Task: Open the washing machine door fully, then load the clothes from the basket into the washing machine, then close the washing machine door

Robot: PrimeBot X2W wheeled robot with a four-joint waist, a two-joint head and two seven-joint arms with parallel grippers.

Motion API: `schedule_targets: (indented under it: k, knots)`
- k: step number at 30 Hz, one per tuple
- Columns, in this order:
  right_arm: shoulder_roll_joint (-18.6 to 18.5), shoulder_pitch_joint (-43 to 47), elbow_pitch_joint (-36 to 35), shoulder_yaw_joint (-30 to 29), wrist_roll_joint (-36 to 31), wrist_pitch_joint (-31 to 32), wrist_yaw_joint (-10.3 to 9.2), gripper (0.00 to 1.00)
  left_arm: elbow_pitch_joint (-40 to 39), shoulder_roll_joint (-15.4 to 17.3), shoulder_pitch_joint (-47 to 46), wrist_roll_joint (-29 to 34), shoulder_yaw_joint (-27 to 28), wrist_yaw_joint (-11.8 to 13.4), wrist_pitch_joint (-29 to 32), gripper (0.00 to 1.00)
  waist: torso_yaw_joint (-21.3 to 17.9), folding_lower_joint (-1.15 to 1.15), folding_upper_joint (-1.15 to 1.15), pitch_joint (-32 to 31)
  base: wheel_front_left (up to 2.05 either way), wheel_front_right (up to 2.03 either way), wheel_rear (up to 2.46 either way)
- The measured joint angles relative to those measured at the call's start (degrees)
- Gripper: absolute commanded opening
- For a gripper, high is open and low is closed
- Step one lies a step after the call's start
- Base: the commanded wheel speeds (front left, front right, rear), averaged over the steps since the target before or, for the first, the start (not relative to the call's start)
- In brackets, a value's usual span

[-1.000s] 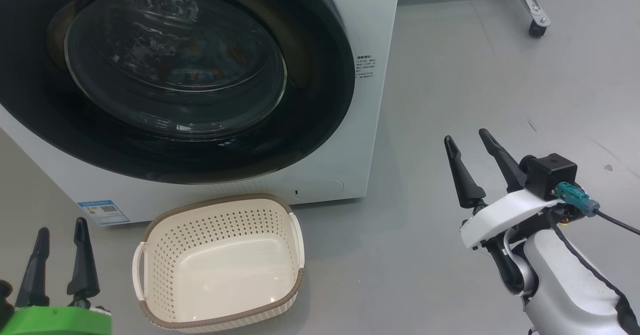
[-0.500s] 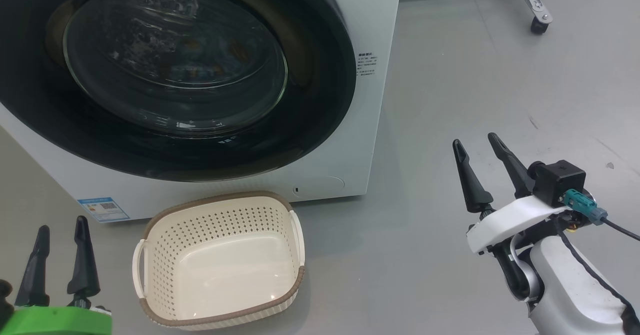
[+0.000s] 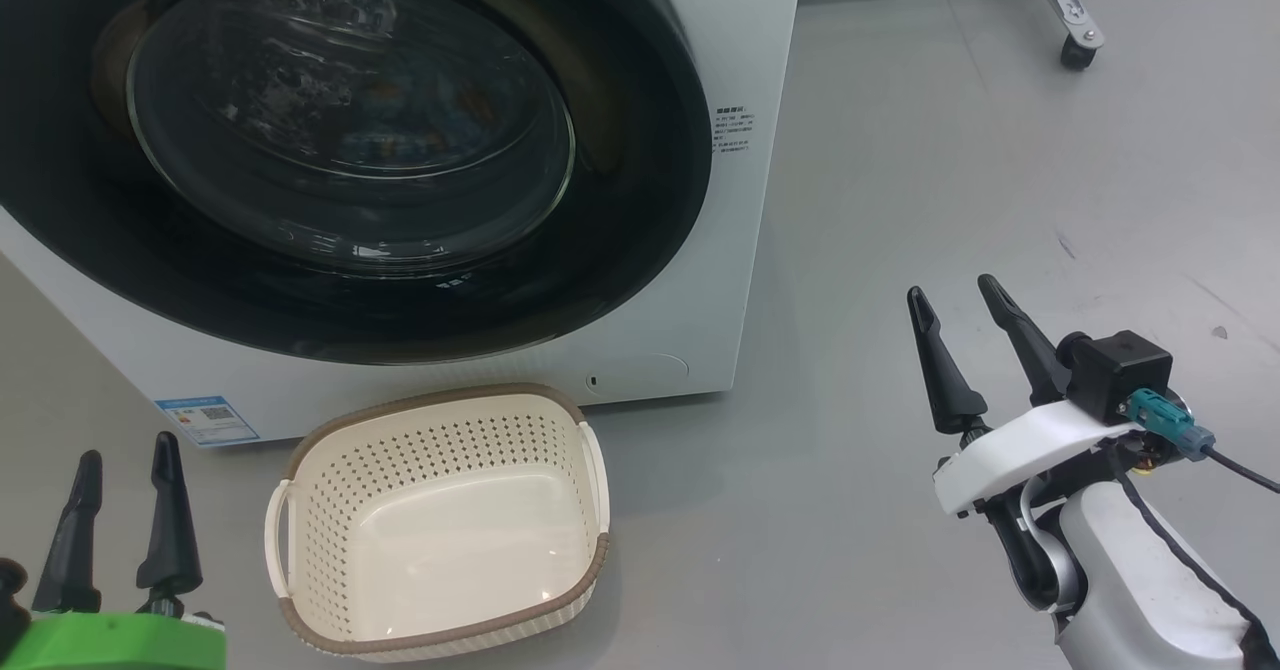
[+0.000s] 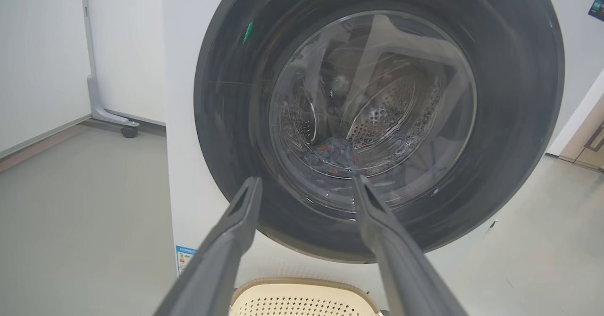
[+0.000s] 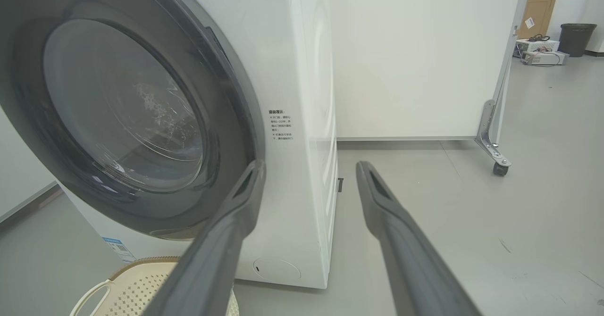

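Left end effector (image 3: 126,447) spread; clothes (image 4: 330,151) lie inside washing machine (image 4: 181,188).

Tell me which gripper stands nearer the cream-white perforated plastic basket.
The left gripper, on the green mount, just beside the cream-white perforated plastic basket; the right gripper, on the white wrist, stands well off.

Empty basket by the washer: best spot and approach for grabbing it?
Take the handle on the robot's right side of the basket, coming from above with the right tool. The basket stands upright, and the thin loop stands off the wall, leaving a gap for one finger. That side is nearest this tool.
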Motion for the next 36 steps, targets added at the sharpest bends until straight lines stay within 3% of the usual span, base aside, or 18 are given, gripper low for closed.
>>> schedule_targets:
  k: [17, 18, 22, 36]
  knots:
    - [0.9, 1.0, 0.0, -1.5, -1.0, 0.0, 0.62, 1.0, 0.0, 0.1, 0.0, -0.1, -0.4, 0.0, 0.0, 1.0, 0.2, 0.0, 0.0, 0.1, 0.0, 0.0, 0.0]
    - [1.2, 1.2, 0.6, -1.3, -1.1, 0.0, 0.57, 0.0, 0.6, -0.4, 0.1, -0.1, -0.6, 0.0, 0.1, 0.0, 0.2, 0.0, 0.0, 0.1, 0.0, 0.0, 0.0]
    - [2.3, 4.0, 2.5, -0.8, -1.0, 0.1, 0.53, 0.0, 2.7, -2.7, 0.5, -0.1, -1.3, 0.0, 0.3, 0.0, 0.2, 0.0, 0.0, 0.1, 0.0, 0.0, 0.0]
    - [3.2, 4.6, 2.2, -3.9, 7.3, 2.1, 0.58, 0.0, 3.0, -3.8, 1.0, -7.8, -0.7, 0.0, 2.3, 0.0, 0.6, 0.0, 0.0, -0.5, 0.0, 0.0, 0.0]
